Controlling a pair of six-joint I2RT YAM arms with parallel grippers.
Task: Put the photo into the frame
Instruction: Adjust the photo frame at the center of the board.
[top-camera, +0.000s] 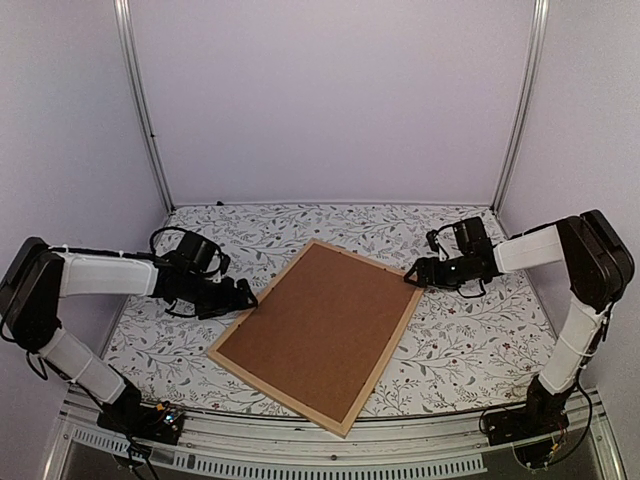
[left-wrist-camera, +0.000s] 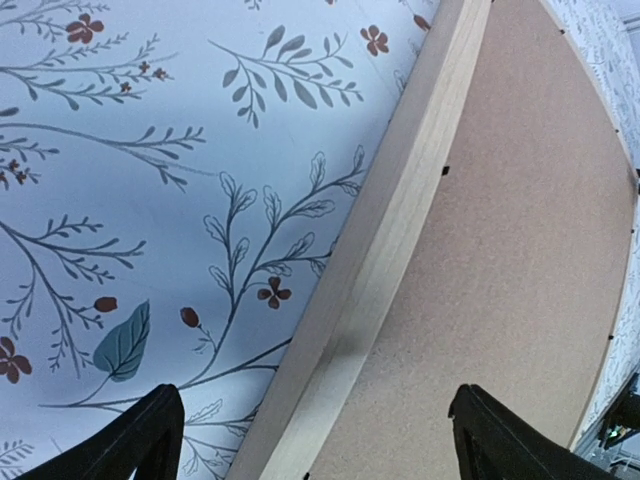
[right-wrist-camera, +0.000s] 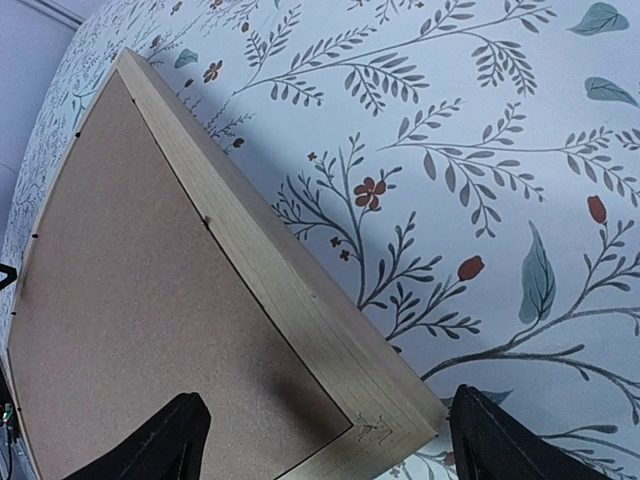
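Nearest the lens, along the bottom of the overhead view, we see the aluminium rail (top-camera: 300, 455) carrying the left arm base (top-camera: 150, 420) and the right arm base (top-camera: 520, 425).

Reading from the left, the left gripper (top-camera: 243, 296) hangs low at the left side bar of the frame (top-camera: 381, 365). Its jaws are spread wide and hold nothing. In the left wrist view one dark fingertip (left-wrist-camera: 140, 445) sits over the floral tablecloth (top-camera: 470, 330) and the other over the board, so the wooden bar runs between them. We cannot tell whether either tip touches anything.

At centre, the frame lies flat on the cloth with its back side up, turned at an angle to the table edges. The brown backing board (top-camera: 315, 325) fills its opening, and whatever lies beneath the board is hidden.

At the right, the right gripper (top-camera: 412, 277) reaches in low to the frame's far right corner. Its jaws are likewise parted and empty. In the right wrist view we see the mitred corner of the light wood lying between the two black fingertips (right-wrist-camera: 180, 440).
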